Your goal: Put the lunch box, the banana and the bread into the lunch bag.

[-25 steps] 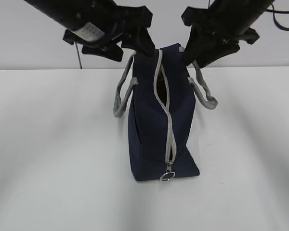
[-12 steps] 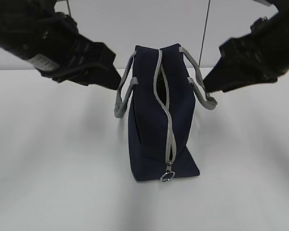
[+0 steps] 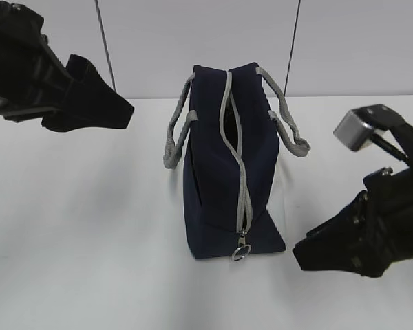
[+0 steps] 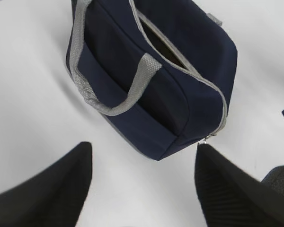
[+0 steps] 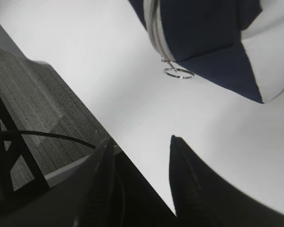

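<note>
The navy lunch bag (image 3: 220, 172) stands on the white table with its grey handles hanging at both sides. Its zipper gapes along the top, and the ring pull (image 3: 239, 254) hangs at the near end. The lunch box, the banana and the bread are out of view. My left gripper (image 3: 117, 110) hovers left of the bag, apart from it. In the left wrist view it (image 4: 144, 153) is open and empty beside the bag (image 4: 180, 56). My right gripper (image 3: 310, 254) is low at the front right. It (image 5: 141, 138) is open and empty, short of the ring pull (image 5: 178, 73).
Two thin cables (image 3: 103, 41) hang against the back wall. In the right wrist view the table's front edge (image 5: 132, 156) runs close under the gripper, with grey floor (image 5: 33, 109) beyond. The bag's white side panel (image 5: 270, 61) faces right.
Both grippers have drawn away from the bag's top. The left swung out to the left, the right dropped to the front right. The bag has not moved.
</note>
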{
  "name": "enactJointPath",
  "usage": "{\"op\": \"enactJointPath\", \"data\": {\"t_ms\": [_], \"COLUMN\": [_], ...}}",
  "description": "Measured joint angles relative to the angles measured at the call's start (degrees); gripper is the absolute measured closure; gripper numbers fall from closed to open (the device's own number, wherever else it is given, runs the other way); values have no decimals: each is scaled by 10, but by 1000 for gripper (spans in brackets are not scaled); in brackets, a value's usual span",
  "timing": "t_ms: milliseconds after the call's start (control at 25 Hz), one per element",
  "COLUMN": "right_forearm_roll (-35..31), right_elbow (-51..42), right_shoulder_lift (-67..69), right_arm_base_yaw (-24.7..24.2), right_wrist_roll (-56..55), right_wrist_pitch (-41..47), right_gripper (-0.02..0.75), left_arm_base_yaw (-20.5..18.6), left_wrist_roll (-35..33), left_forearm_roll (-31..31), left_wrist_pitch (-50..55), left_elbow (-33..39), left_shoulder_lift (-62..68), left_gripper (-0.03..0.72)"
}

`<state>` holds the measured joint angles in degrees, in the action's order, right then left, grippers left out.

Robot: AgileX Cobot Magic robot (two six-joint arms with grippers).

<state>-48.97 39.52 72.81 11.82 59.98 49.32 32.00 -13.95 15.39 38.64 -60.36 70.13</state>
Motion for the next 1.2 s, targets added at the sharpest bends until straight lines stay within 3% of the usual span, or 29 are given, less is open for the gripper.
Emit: {"op": "enactJointPath", "data": {"t_ms": [200,880,1080,1200], "right_forearm_roll": [-35,-144,-153,-175], "right_elbow": [-36,-36,-36,-36], "right_shoulder_lift": [17,108,146,168], "right_arm_base_yaw": [0,0,0,0], "right_wrist_roll": [96,119,299,392], "right_wrist_pitch": [-40,-53,-56,-59], "right_gripper": [448,447,443,377], "left_arm_base_yaw": [1,1,1,1], "left_wrist_roll": [-4,-4,-4,-4], "left_forearm_roll": [0,-3,-4,-4], "left_wrist_pitch": [-4,-8,-8,-8], "left_elbow": [4,4,4,4], "left_shoulder_lift": [-1,-1,-1,-1], "left_gripper": [222,253,256,257]}}
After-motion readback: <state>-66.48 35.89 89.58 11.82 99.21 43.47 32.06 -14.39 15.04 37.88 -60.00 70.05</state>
